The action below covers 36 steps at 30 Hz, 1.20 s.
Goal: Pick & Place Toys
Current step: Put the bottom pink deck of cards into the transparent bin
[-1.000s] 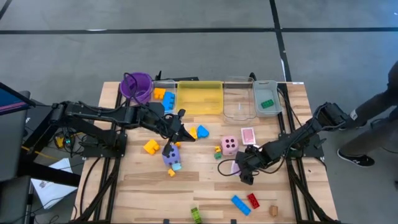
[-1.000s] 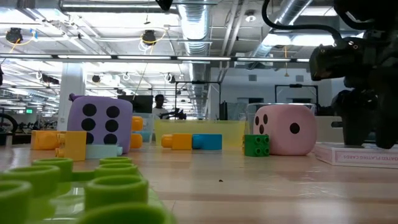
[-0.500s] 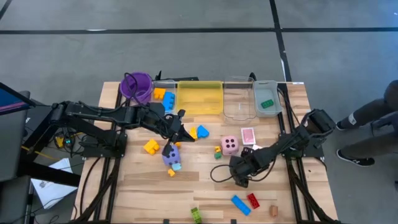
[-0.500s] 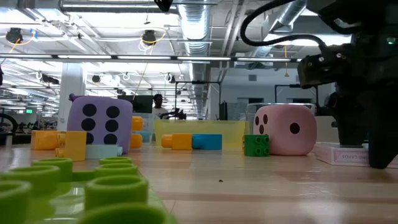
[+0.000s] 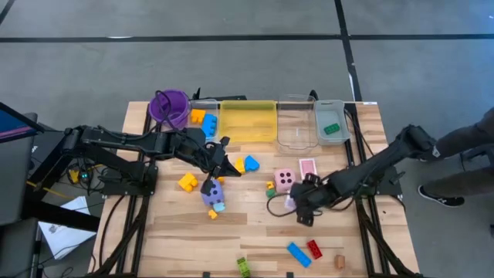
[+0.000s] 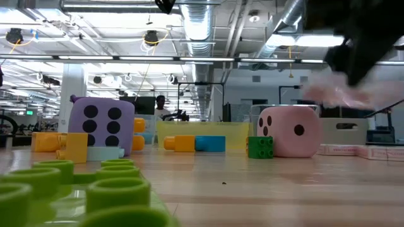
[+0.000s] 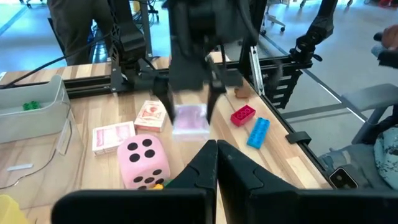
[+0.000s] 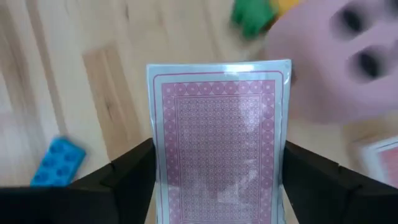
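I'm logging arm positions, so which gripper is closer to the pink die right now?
Right. The right gripper, shut on a pink card pack, is just beside the pink die toward the table's near edge. The left gripper sits farther off, past the blue and yellow blocks.

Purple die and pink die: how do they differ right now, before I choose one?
Colour: the purple die against the pink die. Face toward the low camera: the purple die shows six dots, the pink die a single dot. Neighbours: a yellow block stands in front of the purple die, a green block beside the pink die. Both are dotted cubes resting flat on the table.
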Available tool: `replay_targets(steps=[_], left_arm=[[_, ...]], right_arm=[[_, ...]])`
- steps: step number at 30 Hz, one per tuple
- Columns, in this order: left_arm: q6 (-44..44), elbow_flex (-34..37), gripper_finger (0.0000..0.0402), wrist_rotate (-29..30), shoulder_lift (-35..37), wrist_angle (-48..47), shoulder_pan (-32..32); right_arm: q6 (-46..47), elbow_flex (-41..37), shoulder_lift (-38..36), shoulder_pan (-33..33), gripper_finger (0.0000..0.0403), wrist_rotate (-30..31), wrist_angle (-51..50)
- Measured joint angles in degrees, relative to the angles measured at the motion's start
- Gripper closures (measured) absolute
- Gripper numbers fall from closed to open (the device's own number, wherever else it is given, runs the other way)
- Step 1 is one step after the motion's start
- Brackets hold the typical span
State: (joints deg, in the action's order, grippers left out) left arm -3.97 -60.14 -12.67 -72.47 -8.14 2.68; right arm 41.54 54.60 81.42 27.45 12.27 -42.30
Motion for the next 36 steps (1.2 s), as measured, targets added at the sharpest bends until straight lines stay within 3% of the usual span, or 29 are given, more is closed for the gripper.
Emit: replay_targets(steps=[6, 12, 26, 36], left_arm=[[2.99, 0.00, 0.0401, -0.02, 0.00, 0.02, 0.00], [7.67, 0.00, 0.0402, 0.03, 0.00, -0.04, 0.00], [7.41, 0.00, 0.0402, 4.13, 0.00, 0.00, -0.02], [7.28, 0.00, 0.0402, 4.19, 0.00, -0.02, -0.87]], right_arm=[[0.00, 0.21, -10.03, -0.54, 0.0118, 10.21, -2.83], [0.00, 0.23, -18.12, -5.55, 0.0119, 18.10, -4.91], [-7.34, 0.27, -20.47, -33.37, 0.0123, 17.33, -3.97], [-16.13, 0.32, -17.10, -51.70, 0.0123, 4.99, 6.09]])
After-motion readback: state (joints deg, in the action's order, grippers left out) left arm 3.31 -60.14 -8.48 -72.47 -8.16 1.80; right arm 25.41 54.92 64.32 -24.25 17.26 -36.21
